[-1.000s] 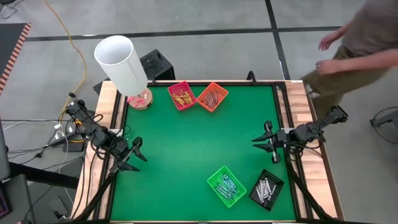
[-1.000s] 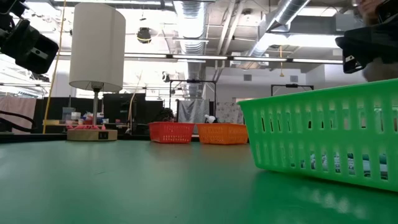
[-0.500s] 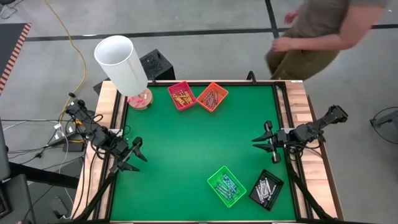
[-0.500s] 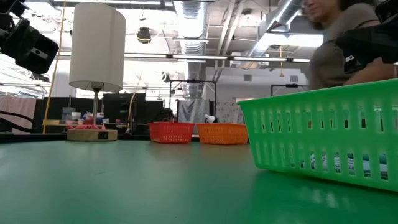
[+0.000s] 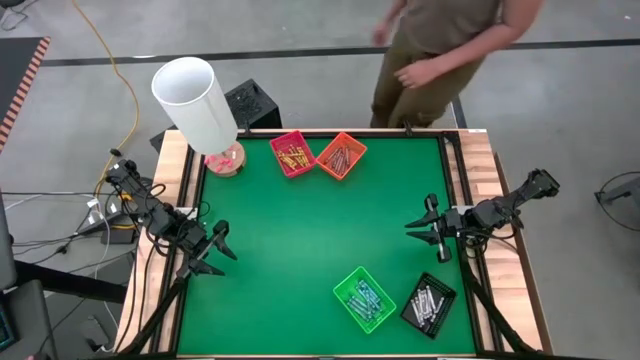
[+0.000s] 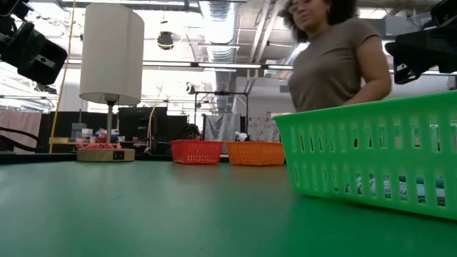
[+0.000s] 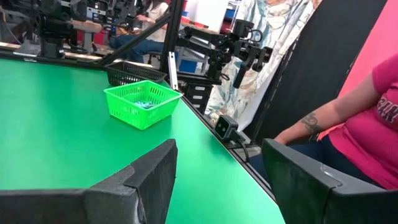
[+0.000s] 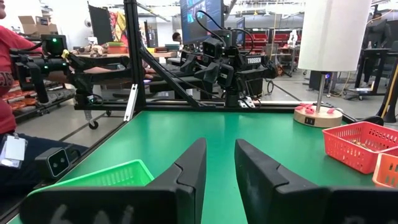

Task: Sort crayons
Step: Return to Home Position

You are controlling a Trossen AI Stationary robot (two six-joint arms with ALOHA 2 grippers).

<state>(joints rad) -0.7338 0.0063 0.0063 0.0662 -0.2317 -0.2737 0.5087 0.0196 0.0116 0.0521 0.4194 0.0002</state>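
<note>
The crayons lie in four small trays on the green table: yellowish ones in a red tray (image 5: 292, 154), dark ones in an orange tray (image 5: 341, 155), blue and teal ones in a green tray (image 5: 364, 299), grey-white ones in a black tray (image 5: 428, 305). My left gripper (image 5: 217, 250) is open and empty at the table's left edge. My right gripper (image 5: 426, 228) is open and empty near the right edge, above the table, on the far side of the black tray. The wrist views show each gripper's fingers apart, left (image 7: 217, 180) and right (image 8: 221, 168), with nothing between them.
A white-shaded lamp (image 5: 197, 100) stands on its round base (image 5: 225, 160) at the far left corner. A person (image 5: 440, 50) stands just beyond the table's far edge, near the orange tray. The table's middle (image 5: 320, 230) is bare green mat.
The person beyond the far edge has walked from the table's right side toward its left. Both arms have kept still.
</note>
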